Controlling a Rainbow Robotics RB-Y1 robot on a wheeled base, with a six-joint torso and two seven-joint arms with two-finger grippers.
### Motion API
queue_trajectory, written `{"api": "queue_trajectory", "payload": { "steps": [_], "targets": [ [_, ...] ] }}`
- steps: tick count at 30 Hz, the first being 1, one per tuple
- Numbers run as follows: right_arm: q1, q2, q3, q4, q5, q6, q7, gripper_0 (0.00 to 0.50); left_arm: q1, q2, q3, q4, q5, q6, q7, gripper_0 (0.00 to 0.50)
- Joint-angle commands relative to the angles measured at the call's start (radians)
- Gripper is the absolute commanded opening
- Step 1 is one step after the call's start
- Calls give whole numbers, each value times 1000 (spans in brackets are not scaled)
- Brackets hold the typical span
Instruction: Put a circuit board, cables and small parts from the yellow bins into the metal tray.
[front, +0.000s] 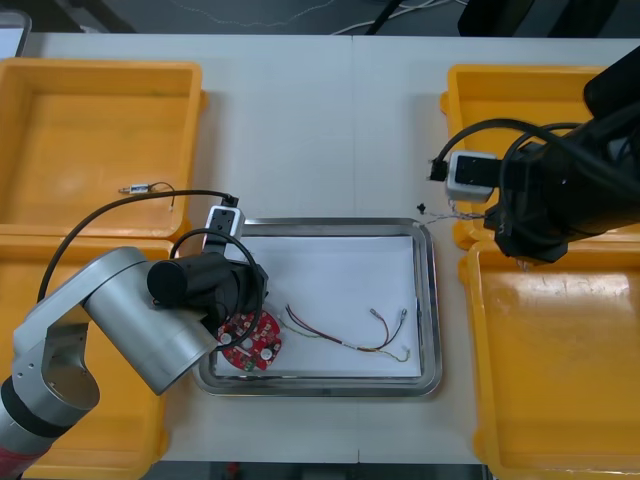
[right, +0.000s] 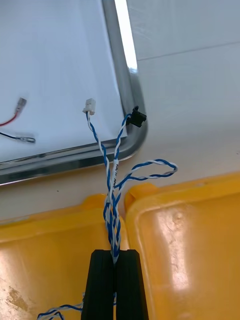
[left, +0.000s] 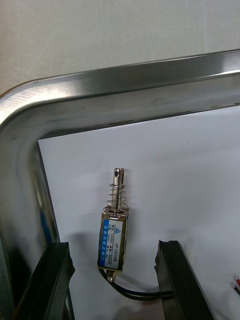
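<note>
The left gripper (left: 112, 245) is held low inside the metal tray (left: 125, 85), close to one of its rounded corners. Its fingers (left: 50, 280) are spread wide apart. A small metal part (left: 114, 235) lies between them on the tray's white inside, clear of both. Two black leads (left: 132, 294) run out of the part's end nearest the gripper. In the front view the left arm (front: 130, 320) is laid across the tray's 9 o'clock edge. The round red circuit board (front: 255, 345) is found in the tray's 7 o'clock corner, partly covered by that arm. A red and black cable (front: 350, 335) is spread over the tray's floor toward 5 o'clock.

The right gripper (right: 115, 256) is held above the seam between two yellow bins (right: 185, 240) on the worktop's (front: 320, 120) 3 o'clock side, just off the tray's 2 o'clock corner. Its fingers (right: 100, 285) are clamped together on the twisted blue and white cable (right: 117, 165), which is stretched from them toward the tray. The cable's white plug (right: 89, 105) is seen over the tray's white inside and its black plug (right: 136, 117) over the rim. Whether either rests there cannot be judged with certainty. A second small metal part (front: 140, 187) lies in another yellow bin (front: 100, 120), at the worktop's 10 o'clock.
</note>
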Motion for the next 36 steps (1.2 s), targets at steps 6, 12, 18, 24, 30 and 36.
{"api": "queue_trajectory", "payload": {
  "steps": [6, 12, 18, 24, 30, 36],
  "targets": [
    [-42, 58, 159, -30, 16, -51, 27, 0, 9, 22, -19, -19, -10, -12, 106, 500],
    [-45, 78, 162, -29, 4, -51, 27, 0, -11, 22, 8, -82, 9, 73, 107, 500],
    [-45, 81, 162, -23, 7, -45, 24, 0, -46, 18, 68, -148, 73, 197, 101, 500],
    [-49, 96, 181, -21, 39, -45, 13, 0, -97, 18, 166, -197, 185, 320, 94, 500],
    [-52, 104, 208, -12, 73, -59, 1, 0, -137, 21, 264, -223, 272, 410, 83, 500],
    [-75, 116, 250, 37, 90, -91, -5, 0, -173, 36, 395, -224, 371, 495, 46, 500]
  ]
}}
